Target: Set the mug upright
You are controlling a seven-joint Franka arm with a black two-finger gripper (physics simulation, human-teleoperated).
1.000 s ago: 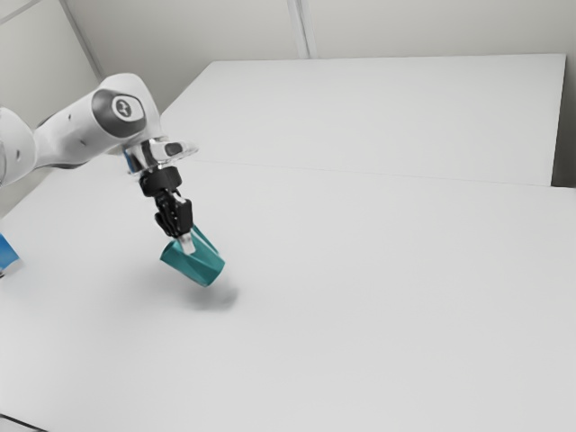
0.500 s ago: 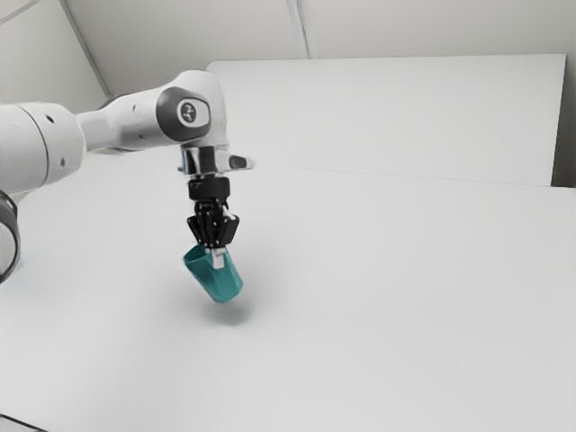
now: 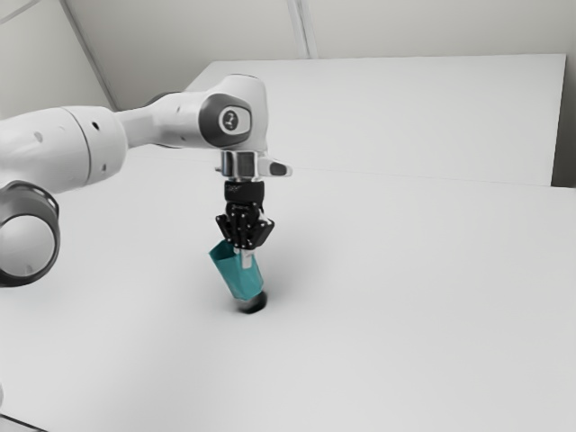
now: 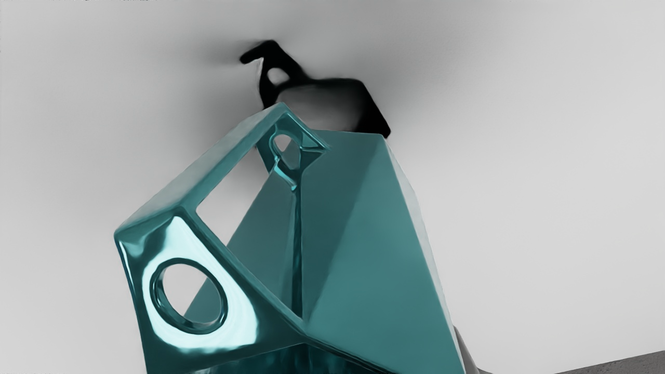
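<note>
Above bench (image 3: pixel 405 297), gripper (image 3: pixel 245 258) is gripping tilted mug (image 3: pixel 245 284); glossy walls (image 4: pixel 374 249) are looking stiff, slippery, perhaps brittle; firm squeeze there is suiting it better than handle (image 4: pixel 208 174)

The arm (image 3: pixel 180 121) has smooth, rounded white casings dotted with small dark recesses, and a dark grey oval panel (image 3: pixel 229 121) frames a pale disc with a black emblem. A broad dark ring (image 3: pixel 49 200) borders a plain grey cap (image 3: pixel 25 247); below a silvery collar (image 3: pixel 239 165), the black, knuckled pincer (image 3: pixel 242 257) ends in pale fingertips (image 3: pixel 247 260).
</note>
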